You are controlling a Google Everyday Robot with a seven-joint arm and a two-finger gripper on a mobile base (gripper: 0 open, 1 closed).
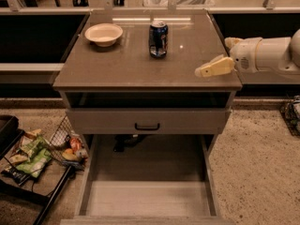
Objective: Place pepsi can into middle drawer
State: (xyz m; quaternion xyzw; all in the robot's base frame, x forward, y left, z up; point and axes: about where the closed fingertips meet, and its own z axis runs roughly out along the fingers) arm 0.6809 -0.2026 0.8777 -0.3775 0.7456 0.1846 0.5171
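Observation:
The pepsi can (158, 38) stands upright on the brown cabinet top (140, 67), toward the back middle. My gripper (219, 55) reaches in from the right, over the top's right edge, to the right of the can and apart from it. Its two pale fingers are spread, one finger (213, 68) low and one further back, with nothing between them. The middle drawer (150, 198) is pulled out below, a wide grey box with low side walls and a bare floor.
A white bowl (103, 33) sits on the top, left of the can. A shut drawer front with a black handle (147, 126) lies above the open drawer. A wire rack with snack bags (35, 151) stands on the floor at left. Dark shelving flanks the cabinet.

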